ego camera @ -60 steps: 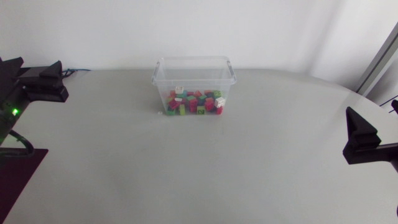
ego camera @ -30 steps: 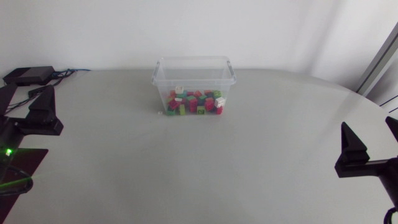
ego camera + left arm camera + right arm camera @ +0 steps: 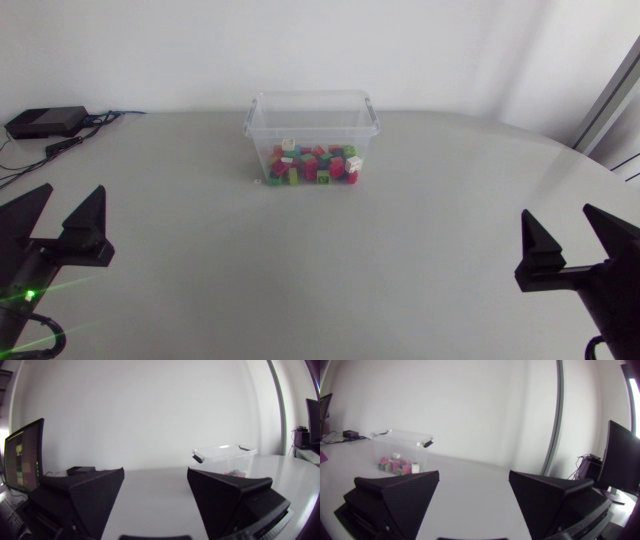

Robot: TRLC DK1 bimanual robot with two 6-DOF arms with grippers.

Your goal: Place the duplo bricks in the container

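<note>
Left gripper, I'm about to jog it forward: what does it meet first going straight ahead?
The white wall behind the table: the left gripper points over bare table, the container lying off to its right, though depth is unclear.

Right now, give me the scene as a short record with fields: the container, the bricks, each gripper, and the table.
container: clear plastic box, upright, no lid on, at the far middle of the table
bricks: red, green, pink and white, piled on the container's floor
left gripper: open, holding nothing, near the table's left edge, well apart from the container
right gripper: open, holding nothing, near the table's right edge, well apart from the container
table: pale grey, rounded top
</note>
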